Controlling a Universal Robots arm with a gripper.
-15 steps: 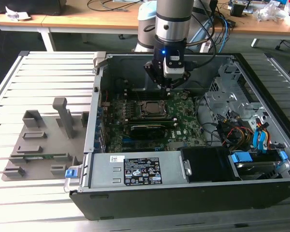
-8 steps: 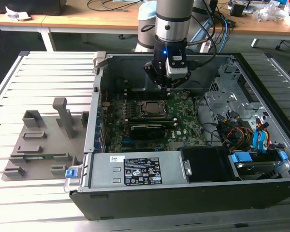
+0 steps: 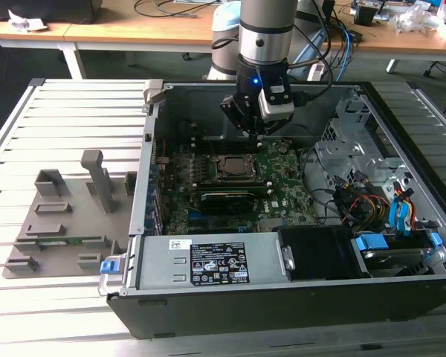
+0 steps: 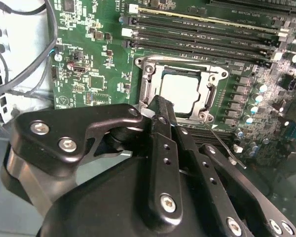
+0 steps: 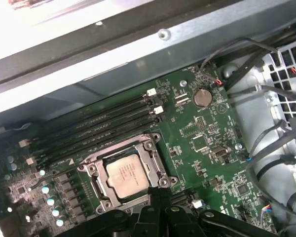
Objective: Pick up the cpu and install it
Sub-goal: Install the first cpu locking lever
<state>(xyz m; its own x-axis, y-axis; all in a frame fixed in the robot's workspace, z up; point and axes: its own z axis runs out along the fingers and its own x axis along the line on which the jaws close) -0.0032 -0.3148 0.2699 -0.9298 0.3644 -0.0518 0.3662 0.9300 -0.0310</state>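
While the pincer (image 3: 254, 128) hangs inside the open computer case (image 3: 282, 297), above the green motherboard (image 3: 282, 197), its black fingers (image 4: 160, 128) look drawn together, tips meeting with no gap that I can make out and nothing held between them. Just beyond those tips, in both wrist views, the cpu (image 5: 127, 174) lies flat inside the socket frame (image 5: 155, 158), its silvery top plate facing up (pale and bright in the second wrist view (image 4: 182, 89)). From the exterior view the cpu (image 3: 231, 167) sits below the pincer and slightly toward the exterior view's left, apart from it. Beyond the socket from the pincer run the long dark memory slots (image 5: 96, 128), parallel to one another. A round coin battery (image 5: 202, 97) sits on the board off to one side of the pincer, near a bundle of grey cables (image 5: 271, 148). Outside the case, well apart from the pincer, a grey fixture tray (image 3: 67, 223) rests on the slatted table (image 3: 59, 111).
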